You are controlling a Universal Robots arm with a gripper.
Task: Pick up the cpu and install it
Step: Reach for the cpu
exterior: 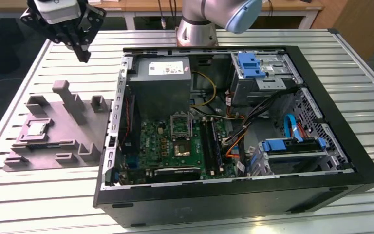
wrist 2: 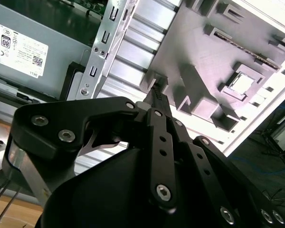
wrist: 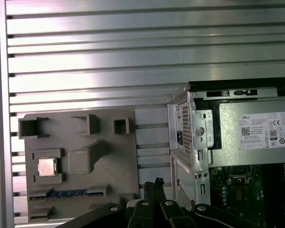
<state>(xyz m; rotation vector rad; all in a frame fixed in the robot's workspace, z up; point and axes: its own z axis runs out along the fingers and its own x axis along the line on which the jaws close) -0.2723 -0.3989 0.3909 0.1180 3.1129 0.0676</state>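
In the exterior view, can make out the cpu (exterior: 36, 128) lying flat in a square pocket of the grey holder (exterior: 66, 129). Sits on the slatted table (exterior: 18, 195), to the exterior view's left of the open computer case (exterior: 239, 195). Can place the jaws high over the far part of the table, well apart from the cpu, pressed together to a single point and pinching nothing. Can also pick out the green circuit board (exterior: 158, 144) on the floor of the case, below the grey power supply (exterior: 164, 80).

In the second wrist view, looks past the jaws, tips closed on each other with nothing between, toward the grey holder (wrist 2: 190, 42). Finds the cpu (wrist 2: 241, 83) there in its raised pocket, bright top upward, well clear of the tips.

In the first wrist view, finds the cpu (wrist: 47, 166) seated at the side of the grey holder (wrist: 109, 156) away from the computer case (wrist: 199, 137), apart from the closed jaws.

Would judge the cpu light, thin and stiff, with a slick metal top and a delicate underside. Best taken by two opposite edges, kept level, squeezed only gently. Cannot tell how much room the pocket walls leave for that.
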